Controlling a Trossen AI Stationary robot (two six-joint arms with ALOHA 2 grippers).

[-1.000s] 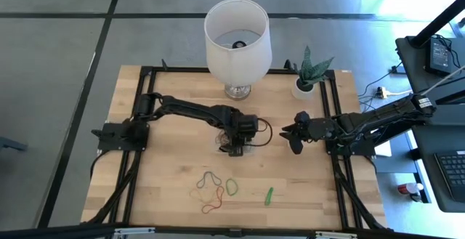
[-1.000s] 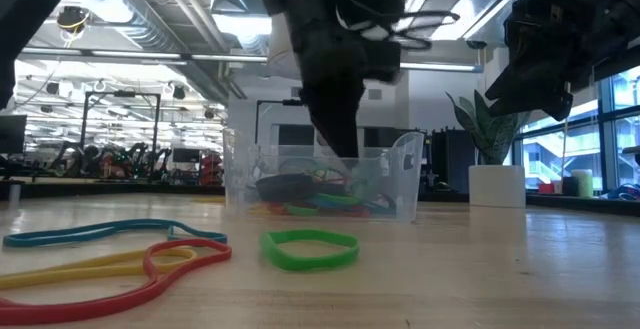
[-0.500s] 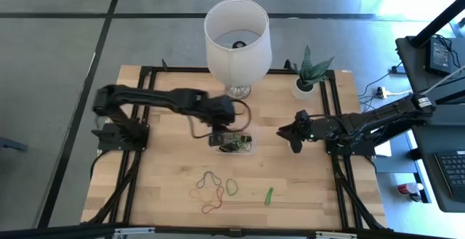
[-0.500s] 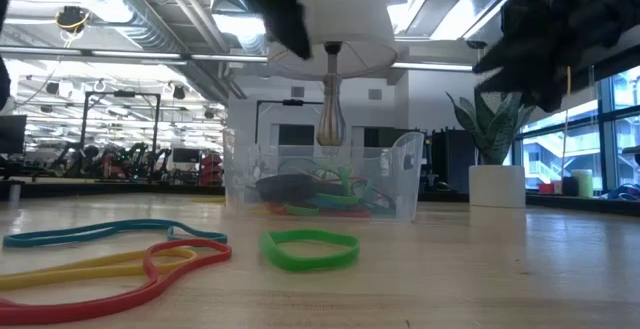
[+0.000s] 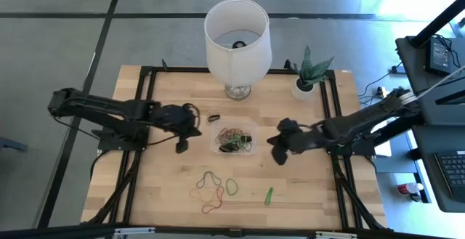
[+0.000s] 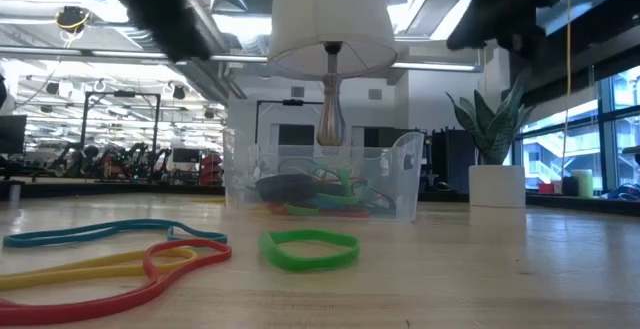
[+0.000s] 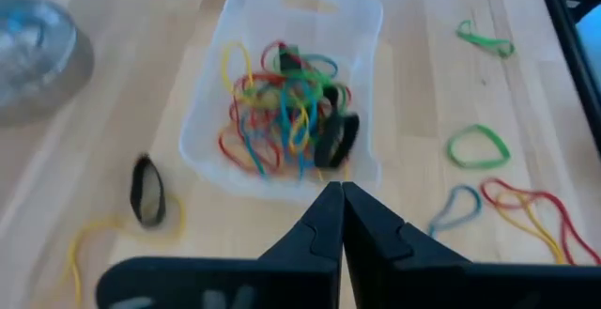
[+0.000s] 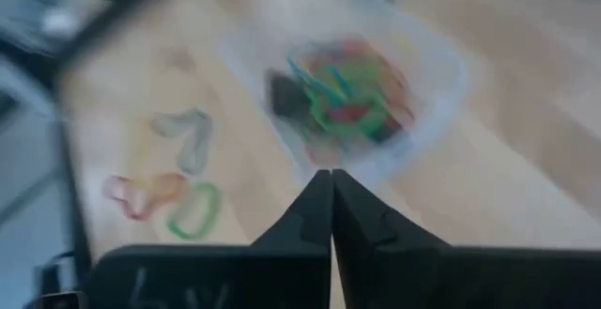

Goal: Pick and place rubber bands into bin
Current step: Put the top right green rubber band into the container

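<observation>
One bin (image 5: 235,139) of tangled rubber bands (image 7: 282,102), several loose bands (image 5: 216,189) on the surface (image 5: 305,188) – left gripper (image 5: 180,146), right gripper (image 5: 278,157), both pressed together, empty

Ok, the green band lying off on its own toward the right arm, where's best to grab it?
The lone green band lies flat, pinched into a narrow strip. Probably come straight down with the right tool, now shut, and pinch across the strip's middle, where both strands run together.

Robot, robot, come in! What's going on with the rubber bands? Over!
Left gripper and right gripper shut, empty, flanking the bin. Bin holds a tangle of bands. Loose bands still on the table. Nothing in the way.
</observation>
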